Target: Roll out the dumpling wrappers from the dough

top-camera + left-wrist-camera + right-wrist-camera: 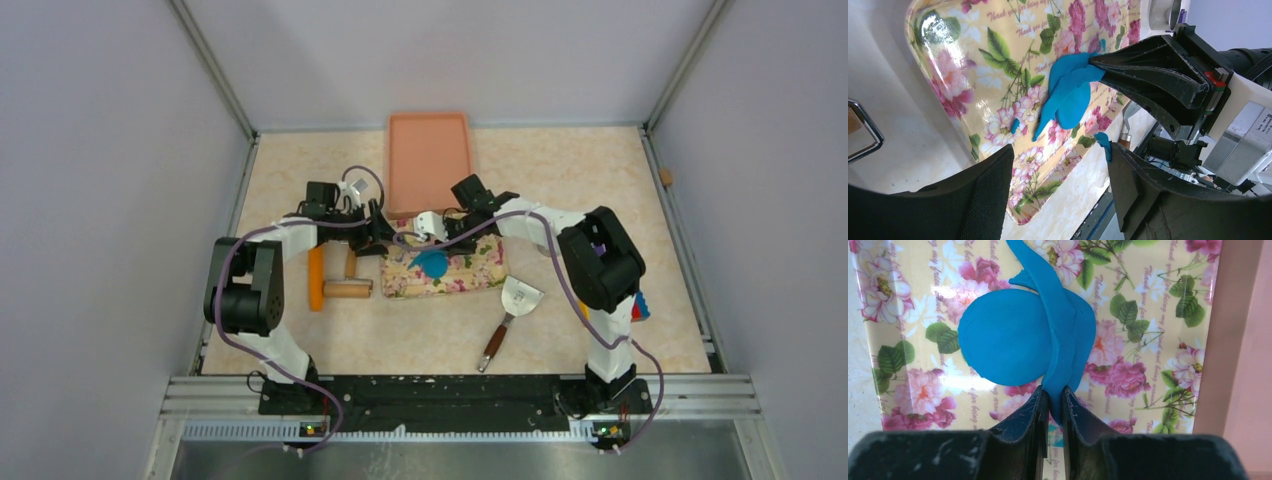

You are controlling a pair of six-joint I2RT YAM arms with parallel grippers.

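One dough strip (1060, 330), lengthwise along tray (1158, 300)

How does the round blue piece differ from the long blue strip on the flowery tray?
The dumpling wrapper is a neat, flat round disc; the dough scrap is a narrow curved strip. The wrapper lies free on the floral tray; the scrap, draped over it, is pinched by the right gripper. Both are bright blue.

Beige table (580, 180) carries floral tray (482, 274), spatula (517, 298) (perhaps scraper).
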